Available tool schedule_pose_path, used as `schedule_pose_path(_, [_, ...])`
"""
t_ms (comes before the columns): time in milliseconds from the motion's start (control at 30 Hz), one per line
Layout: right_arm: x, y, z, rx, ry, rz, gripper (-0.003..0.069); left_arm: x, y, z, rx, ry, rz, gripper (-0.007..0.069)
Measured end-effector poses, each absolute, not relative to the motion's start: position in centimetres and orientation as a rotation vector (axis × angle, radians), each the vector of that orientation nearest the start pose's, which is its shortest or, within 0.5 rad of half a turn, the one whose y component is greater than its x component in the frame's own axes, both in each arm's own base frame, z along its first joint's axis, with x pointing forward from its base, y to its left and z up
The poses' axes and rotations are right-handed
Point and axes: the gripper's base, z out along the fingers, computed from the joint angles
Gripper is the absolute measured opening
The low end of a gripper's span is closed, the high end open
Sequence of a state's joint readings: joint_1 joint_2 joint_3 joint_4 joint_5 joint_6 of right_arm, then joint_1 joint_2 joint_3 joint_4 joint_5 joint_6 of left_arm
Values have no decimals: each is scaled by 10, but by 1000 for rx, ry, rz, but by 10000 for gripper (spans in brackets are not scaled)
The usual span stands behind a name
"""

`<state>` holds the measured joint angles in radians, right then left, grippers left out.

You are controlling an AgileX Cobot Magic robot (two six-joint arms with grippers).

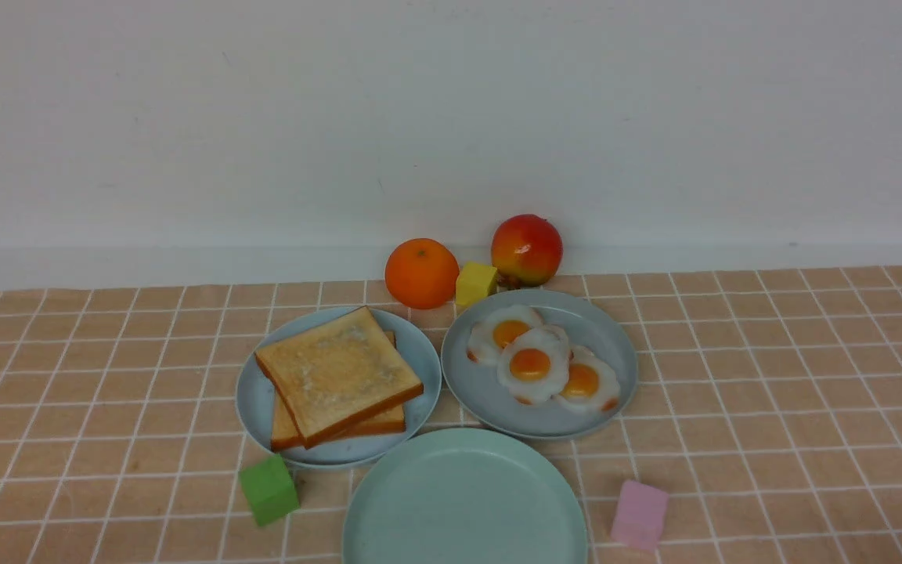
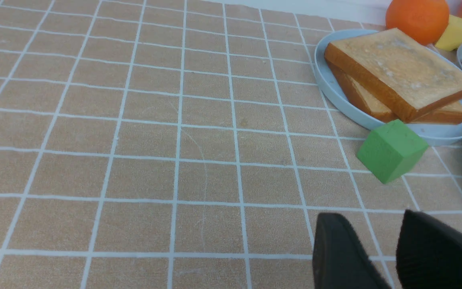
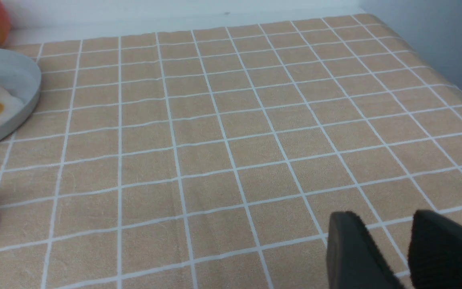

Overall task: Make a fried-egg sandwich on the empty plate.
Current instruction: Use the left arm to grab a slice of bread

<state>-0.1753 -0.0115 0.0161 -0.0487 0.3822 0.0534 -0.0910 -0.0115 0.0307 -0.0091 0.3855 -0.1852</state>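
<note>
Fingers (image 2: 343, 257) of the left gripper (image 2: 373, 220) and right gripper (image 3: 385, 218) stand apart, pinching nothing, both angled low over the checked cloth (image 3: 215, 140) (the left one near the green block (image 2: 391, 150)).

The tiled table (image 1: 772, 376) bears a mint plate (image 1: 388, 501) in front, a blue plate (image 1: 251, 392) and grey plate (image 1: 615, 345) behind, an orange (image 1: 422, 272), yellow block (image 1: 475, 283) and apple (image 1: 527, 249) at the back, plus a green block (image 1: 268, 489) and pink block (image 1: 639, 515).
</note>
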Motion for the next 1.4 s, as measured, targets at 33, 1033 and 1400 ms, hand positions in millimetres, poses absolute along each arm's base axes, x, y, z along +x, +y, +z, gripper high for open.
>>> schedule_pose_path(33, [51,-11,174,184,1863,-132,241,52,-5,169,-95,1891,-198,238])
schedule_pose_path(1033, [51,-11,174,185,1863,-132,241,52,-5,169,-89,1889,-189,238])
schedule_pose_path(1400, [53,-9,178,206,1786,-87,241,57,-5,200,-66,1547,-211,238])
